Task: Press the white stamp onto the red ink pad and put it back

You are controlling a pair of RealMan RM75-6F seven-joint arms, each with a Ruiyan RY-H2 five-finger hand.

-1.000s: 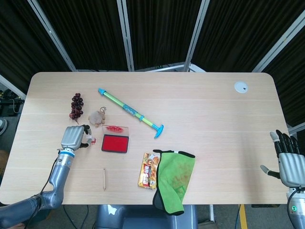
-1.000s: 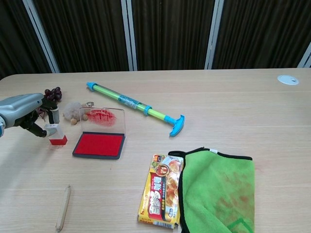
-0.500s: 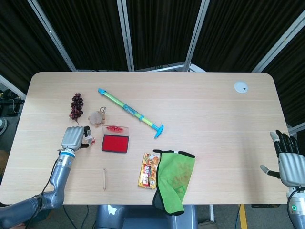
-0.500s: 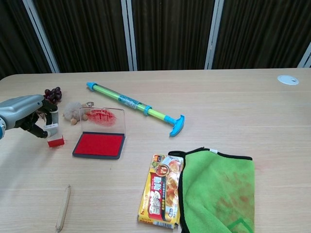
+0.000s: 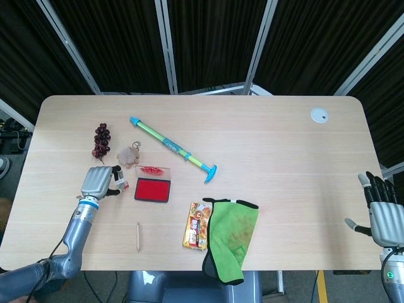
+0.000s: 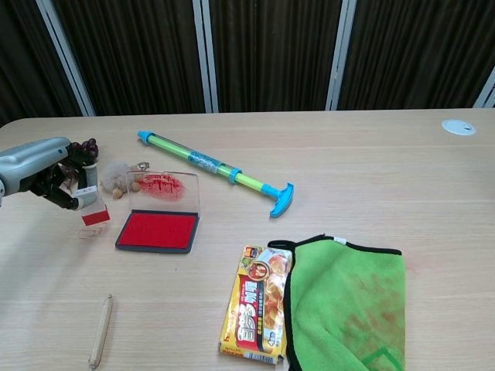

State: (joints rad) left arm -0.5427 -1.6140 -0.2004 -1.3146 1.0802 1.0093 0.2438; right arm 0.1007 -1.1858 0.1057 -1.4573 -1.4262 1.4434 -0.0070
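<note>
The white stamp has a red bottom, and my left hand holds it by its top, a little above the table. It hangs just left of the red ink pad, apart from it. The pad's clear lid stands open at the far side, smeared with red. In the head view the left hand grips the stamp beside the ink pad. My right hand is off the table's right edge, fingers spread, holding nothing.
Dark grapes and a small plush keychain lie behind the stamp. A green and blue toy pump runs diagonally behind the pad. A wooden stick, a snack packet and a green cloth lie near the front.
My left hand has lifted the stamp slightly off the table and drawn it a little back. The right hand has not moved.
</note>
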